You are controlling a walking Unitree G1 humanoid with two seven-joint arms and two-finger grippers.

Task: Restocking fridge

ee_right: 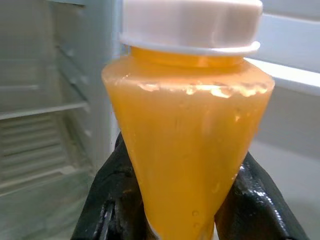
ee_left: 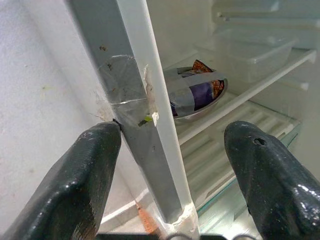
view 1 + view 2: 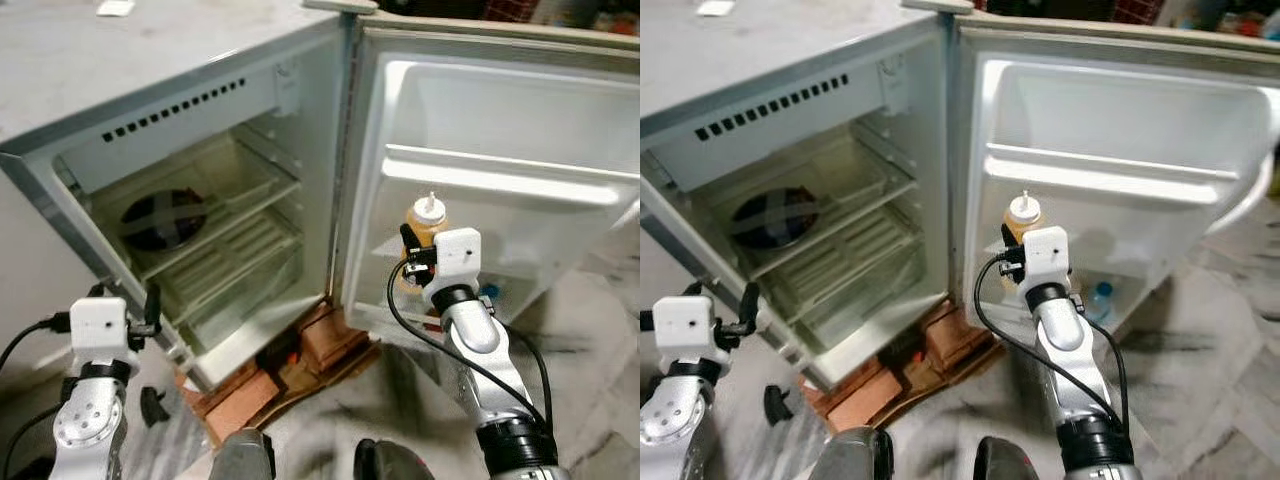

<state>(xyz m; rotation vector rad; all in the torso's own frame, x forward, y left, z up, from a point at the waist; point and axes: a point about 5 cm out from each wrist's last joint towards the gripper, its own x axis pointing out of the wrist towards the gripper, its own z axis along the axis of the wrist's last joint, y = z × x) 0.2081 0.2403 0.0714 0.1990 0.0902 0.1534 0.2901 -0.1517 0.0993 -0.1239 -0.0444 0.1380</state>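
Observation:
A small fridge stands open, its door swung out to the right. My right gripper is shut on an orange squeeze bottle with a white cap, held upright in front of the door's lower shelf. In the right wrist view the bottle sits between the black fingers. My left gripper is open, its fingers astride the fridge's left front edge. A taped bowl rests on the upper inside shelf.
A small blue-capped bottle lies in the door's bottom shelf. Red bricks and cardboard prop up the fridge's base. A clear container sits on the upper shelf. A door rail crosses the middle of the door.

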